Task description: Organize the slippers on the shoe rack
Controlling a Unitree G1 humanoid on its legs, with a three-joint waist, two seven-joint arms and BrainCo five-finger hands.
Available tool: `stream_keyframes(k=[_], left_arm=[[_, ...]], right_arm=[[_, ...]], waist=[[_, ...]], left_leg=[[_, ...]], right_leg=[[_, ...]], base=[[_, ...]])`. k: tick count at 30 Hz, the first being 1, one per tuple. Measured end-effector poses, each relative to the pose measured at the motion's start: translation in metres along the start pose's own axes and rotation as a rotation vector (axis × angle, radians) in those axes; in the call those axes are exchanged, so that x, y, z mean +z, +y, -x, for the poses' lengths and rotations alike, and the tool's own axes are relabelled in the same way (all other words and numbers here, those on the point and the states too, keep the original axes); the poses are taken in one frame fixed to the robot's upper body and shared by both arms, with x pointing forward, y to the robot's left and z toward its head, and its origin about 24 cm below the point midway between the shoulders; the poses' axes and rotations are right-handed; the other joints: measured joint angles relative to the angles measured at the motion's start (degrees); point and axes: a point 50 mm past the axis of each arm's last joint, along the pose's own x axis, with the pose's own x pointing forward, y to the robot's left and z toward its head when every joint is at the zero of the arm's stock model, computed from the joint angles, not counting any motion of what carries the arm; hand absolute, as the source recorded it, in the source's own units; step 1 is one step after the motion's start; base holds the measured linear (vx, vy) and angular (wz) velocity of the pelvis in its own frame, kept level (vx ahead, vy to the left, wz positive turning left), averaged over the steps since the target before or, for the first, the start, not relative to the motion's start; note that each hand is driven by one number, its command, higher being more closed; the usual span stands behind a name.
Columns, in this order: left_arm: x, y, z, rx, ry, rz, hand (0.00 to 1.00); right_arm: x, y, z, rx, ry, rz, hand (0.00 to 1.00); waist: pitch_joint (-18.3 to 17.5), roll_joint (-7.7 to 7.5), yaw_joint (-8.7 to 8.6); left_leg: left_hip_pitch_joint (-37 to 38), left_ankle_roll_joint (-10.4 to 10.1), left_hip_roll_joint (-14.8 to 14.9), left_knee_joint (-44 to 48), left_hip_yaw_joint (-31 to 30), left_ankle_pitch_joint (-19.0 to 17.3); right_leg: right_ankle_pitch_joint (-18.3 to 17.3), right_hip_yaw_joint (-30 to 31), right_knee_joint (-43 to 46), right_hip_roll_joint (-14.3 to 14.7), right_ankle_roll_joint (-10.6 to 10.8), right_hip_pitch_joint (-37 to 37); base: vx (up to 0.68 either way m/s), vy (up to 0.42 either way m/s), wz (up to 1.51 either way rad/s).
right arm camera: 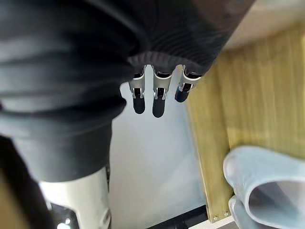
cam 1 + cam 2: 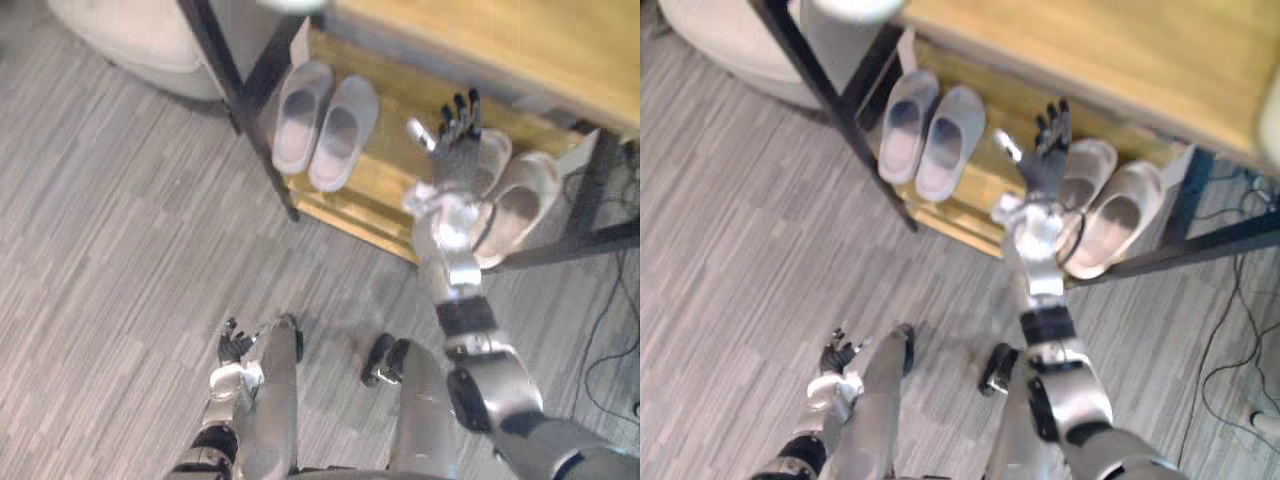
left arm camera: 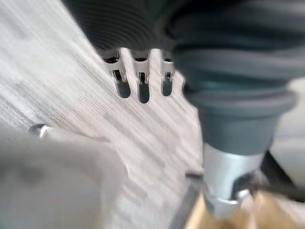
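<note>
Left hand (image 2: 235, 355) hangs low over the grey plank floor (image 2: 120, 250), fingers loose with nothing in them. On the shoe rack (image 2: 395, 195), the lower wooden shelf has a grey slipper pair (image 2: 325, 120) at its left end, side by side, toes pointing in under the upper shelf. Right hand (image 2: 460, 150) is up over the middle of that shelf, fingers straight and spread, empty too, and from the head camera it overlaps the left slipper of the beige slipper pair (image 2: 520, 205). That pair sits at the right end, a bit angled, heels at the shelf's front edge.
</note>
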Motion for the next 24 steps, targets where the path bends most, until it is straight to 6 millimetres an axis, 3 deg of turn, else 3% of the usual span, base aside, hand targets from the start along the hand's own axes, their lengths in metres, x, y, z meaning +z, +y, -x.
stream_keyframes(k=[3,7,10,13,17,19,22,24], left_arm=[[-0.027,-0.003,0.013,-0.042,0.074,-0.053,0.0],[-0.053,-0.013,0.028,-0.141,0.145,-0.173,0.0],[-0.064,-0.014,0.033,-0.188,0.183,-0.237,0.0],[-0.073,-0.012,0.037,-0.222,0.215,-0.303,0.0],[-0.078,-0.009,0.039,-0.241,0.234,-0.354,0.0],[-0.082,-0.004,0.042,-0.244,0.245,-0.389,0.0],[-0.087,0.002,0.043,-0.248,0.267,-0.417,0.0],[-0.088,0.005,0.043,-0.246,0.276,-0.424,0.0]], right_arm=[[-0.033,-0.015,0.051,0.035,0.122,0.069,0.0],[-0.061,-0.04,0.108,0.074,0.273,0.214,0.0],[-0.083,-0.064,0.142,0.071,0.416,0.321,0.0],[-0.11,-0.093,0.18,0.037,0.626,0.406,0.0],[-0.132,-0.121,0.228,0.01,0.854,0.494,0.0],[-0.144,-0.135,0.263,0.002,1.016,0.532,0.0],[-0.15,-0.152,0.292,-0.075,1.155,0.531,0.0],[-0.149,-0.158,0.293,-0.117,1.165,0.516,0.0]], waist=[[-3.6,-0.13,-1.17],[-8.1,-0.89,-2.16],[-9.5,-1.69,-3.29],[-10.4,-1.28,-4.54],[-10.8,-0.91,-5.05],[-11.5,-0.72,-5.15],[-12.8,-0.19,-5.37],[-13.0,0.14,-5.68]], left_leg=[[9.0,0.7,0.7,-8.6,3.7,2.1],[17.5,0.9,0.5,-18.6,6.4,4.9],[22.9,0.8,0.1,-25.8,7.3,8.1],[27.8,0.7,-0.1,-33.1,7.6,11.3],[31.5,0.7,0.1,-37.4,8.0,13.1],[33.6,0.8,0.4,-38.8,8.8,13.5],[35.2,1.0,0.3,-40.9,9.1,14.5],[36.3,1.1,0.2,-41.6,9.2,14.9]], right_leg=[[2.7,0.4,-8.4,1.2,1.0,7.6],[5.5,0.9,-16.8,2.3,2.1,14.2],[7.8,0.7,-22.5,3.1,2.7,18.4],[10.4,0.2,-28.3,4.3,2.9,22.6],[13.0,0.1,-33.4,5.6,3.2,26.3],[14.6,0.7,-36.4,6.5,3.3,28.6],[16.1,1.5,-39.1,7.1,3.4,29.9],[17.1,1.7,-40.6,7.6,3.4,31.4]], base=[[0.15,0.057,-0.23],[0.14,0.039,-0.21],[0.11,0.024,-0.06],[0.08,0.029,-0.03],[0.04,0.023,-0.07],[-0.01,0.017,-0.17],[-0.02,0.022,-0.14],[-0.02,0.011,-0.07]])
